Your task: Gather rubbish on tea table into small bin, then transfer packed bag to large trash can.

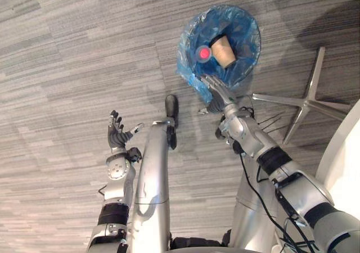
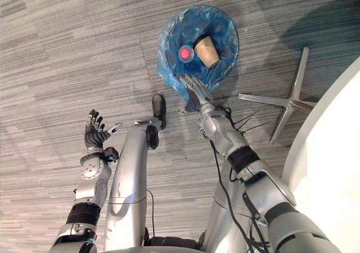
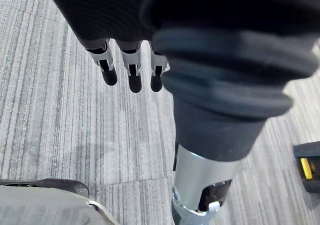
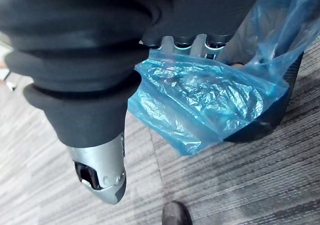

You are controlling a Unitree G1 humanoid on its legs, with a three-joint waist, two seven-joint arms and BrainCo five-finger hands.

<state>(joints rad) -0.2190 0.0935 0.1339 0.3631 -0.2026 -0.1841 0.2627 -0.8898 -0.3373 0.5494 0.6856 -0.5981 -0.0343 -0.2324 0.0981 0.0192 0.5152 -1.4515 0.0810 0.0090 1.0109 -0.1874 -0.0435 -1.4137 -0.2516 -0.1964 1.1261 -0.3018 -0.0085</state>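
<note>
- Blue plastic bag lines the small bin, which stands on the floor at approx 1 o'clock in the head view. The bag rim is folded out over the bin edge, w/ a loose crumpled flap hanging down the outside at the bin's 7 o'clock.
- Rubbish is in the bag: a brown paper cup lies tilted, dark end toward 11 o'clock. Just beside it, at its 9 o'clock, is a small round red-pink item; can't make out what it is.
- R hand comes in from 5 o'clock and sits at the bin's 7 o'clock edge, right against the hanging flap. In the right wrist view the plastic covers the hand's far end, so can't tell if it's loose or gripping the bag.
- L hand is at approx 8 o'clock, raised over bare floor and well apart from the bin. Its fingers are straight and slightly spread, holding nothing.
- Grey striped carpet lies under everything.
- Silver star-shaped table base is at 3 o'clock, near the bin but not touching it.
- White curved surface cuts in at the 4 o'clock edge, apart from bin but overlapping part of the base.
</note>
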